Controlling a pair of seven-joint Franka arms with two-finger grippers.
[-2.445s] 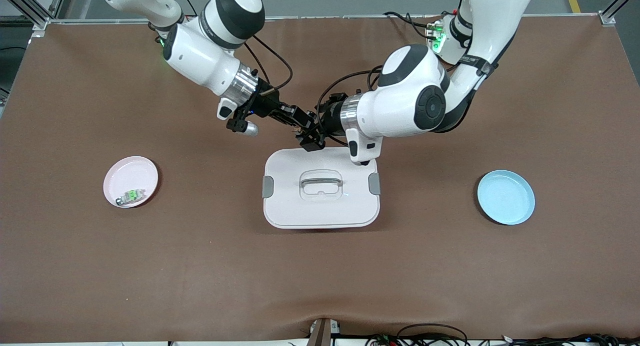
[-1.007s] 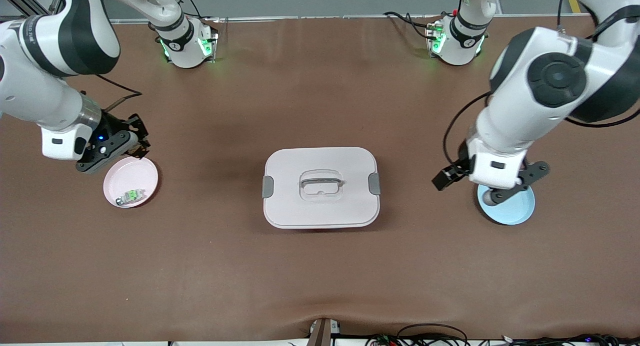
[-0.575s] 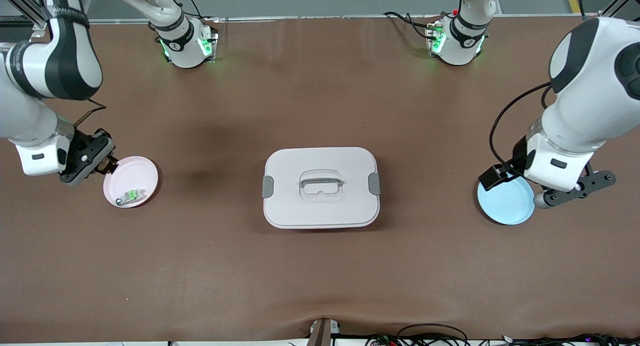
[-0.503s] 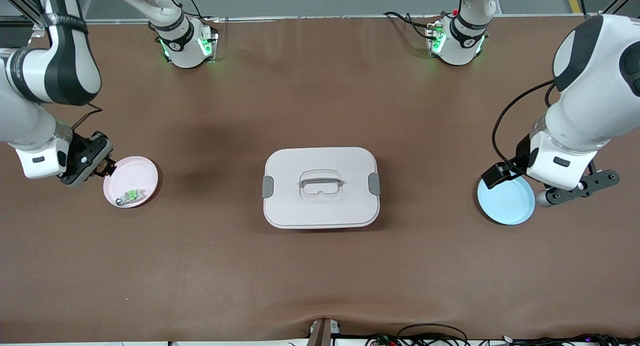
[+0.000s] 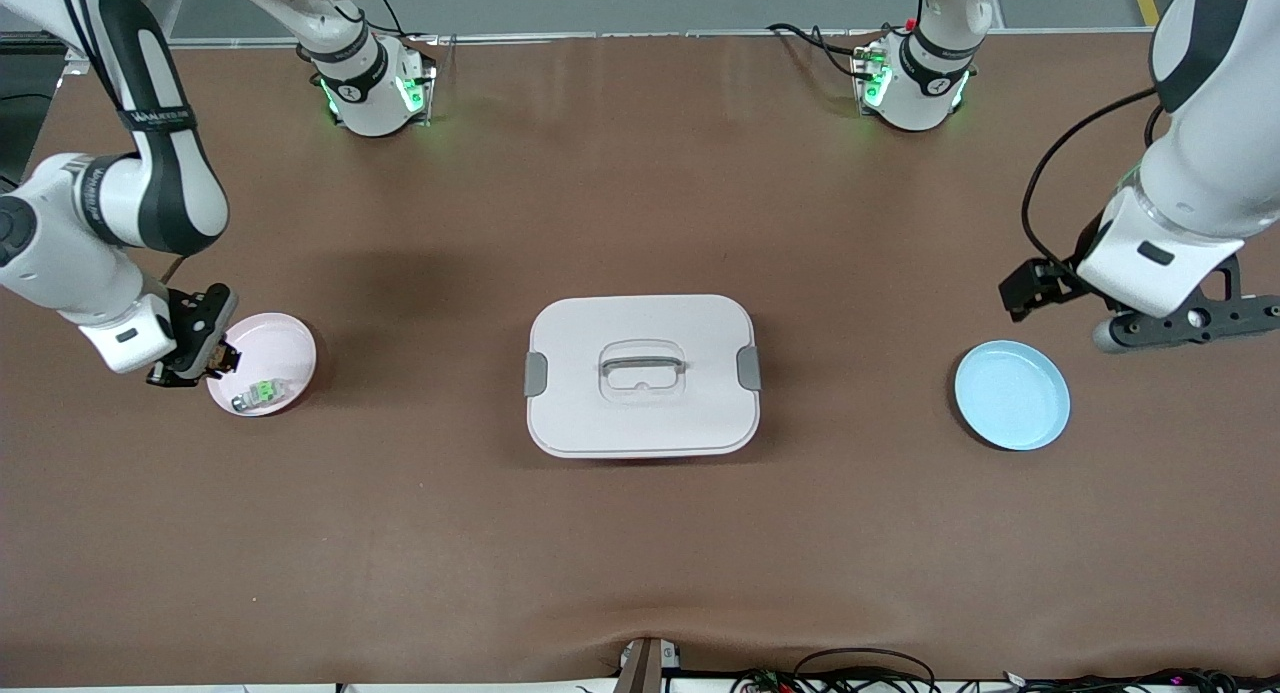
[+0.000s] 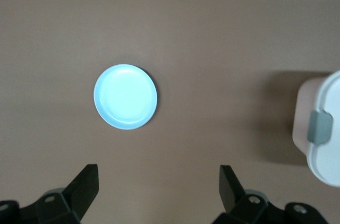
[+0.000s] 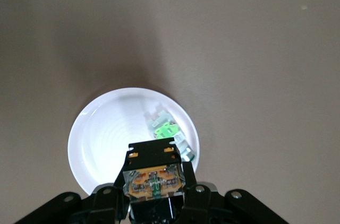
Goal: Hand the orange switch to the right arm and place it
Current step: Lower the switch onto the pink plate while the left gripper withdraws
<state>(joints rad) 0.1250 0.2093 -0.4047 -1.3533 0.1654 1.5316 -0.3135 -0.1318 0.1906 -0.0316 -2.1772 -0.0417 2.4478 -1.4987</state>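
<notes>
The orange switch [image 7: 154,179], a black block with an orange middle, sits between the fingers of my right gripper [image 7: 155,182], which is shut on it. In the front view that gripper [image 5: 207,357] hangs over the rim of the pink plate [image 5: 272,341] at the right arm's end of the table. The switch [image 5: 220,357] shows there only as a small dark tip. My left gripper [image 6: 158,181] is open and empty, up over the bare table beside the blue plate [image 6: 125,96]. In the front view the left gripper [image 5: 1092,299] is partly hidden by its own wrist.
A pale clear part with a green middle [image 5: 262,391] lies in the pink plate [image 7: 103,134]. A white lidded box with a handle [image 5: 640,373] stands mid-table. The blue plate [image 5: 1012,394] lies at the left arm's end with nothing in it.
My right gripper has come down along the pink plate's rim with the switch still in it. My left arm has drawn back off the blue plate, staying open.
</notes>
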